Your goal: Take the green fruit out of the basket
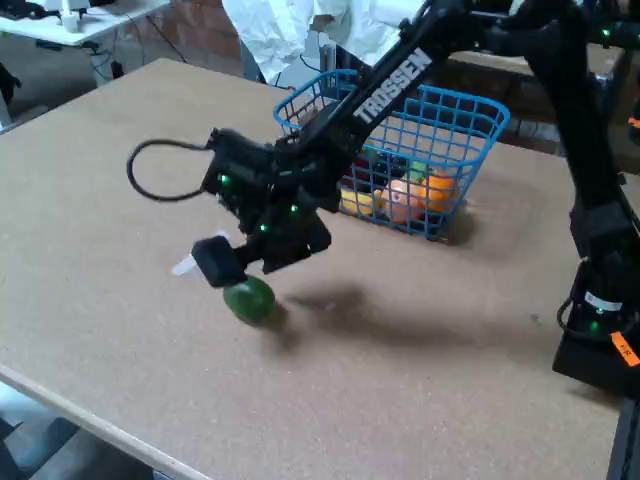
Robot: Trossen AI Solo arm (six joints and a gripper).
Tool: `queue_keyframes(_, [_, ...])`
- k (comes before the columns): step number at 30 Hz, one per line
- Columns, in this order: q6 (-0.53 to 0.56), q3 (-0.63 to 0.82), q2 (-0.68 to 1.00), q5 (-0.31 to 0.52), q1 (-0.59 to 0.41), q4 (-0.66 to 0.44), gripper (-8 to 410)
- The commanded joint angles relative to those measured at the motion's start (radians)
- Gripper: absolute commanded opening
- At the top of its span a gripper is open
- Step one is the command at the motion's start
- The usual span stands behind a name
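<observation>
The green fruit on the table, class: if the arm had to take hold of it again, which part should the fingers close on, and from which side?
Probably across the green fruit's widest middle, coming straight down from above. It is a smooth rounded oval lying on the bare table, clear of the basket, so nothing blocks a top approach, and the gripper already hangs directly over it.

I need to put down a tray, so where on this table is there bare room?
Bare room: the near-right stretch of the brown board table, between the glossy green oval fruit and the arm's black base, and the far-left corner. Crowded: around the robot's hand and the blue wire-mesh basket.
</observation>
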Motion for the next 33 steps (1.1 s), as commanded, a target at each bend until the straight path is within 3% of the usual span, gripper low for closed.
queue_keyframes(1, [-0.029, 0.002, -0.05, 0.014, 0.0, 0.003, 315])
queue_keyframes(9, [-0.054, 0.002, -0.193, 0.022, 0.0, 0.003, 315])
queue_keyframes(15, [-0.139, 0.002, -0.35, 0.022, 0.0, 0.004, 315])
queue_keyframes(33, [-0.532, 0.002, -0.851, 0.023, -0.002, 0.051, 315])
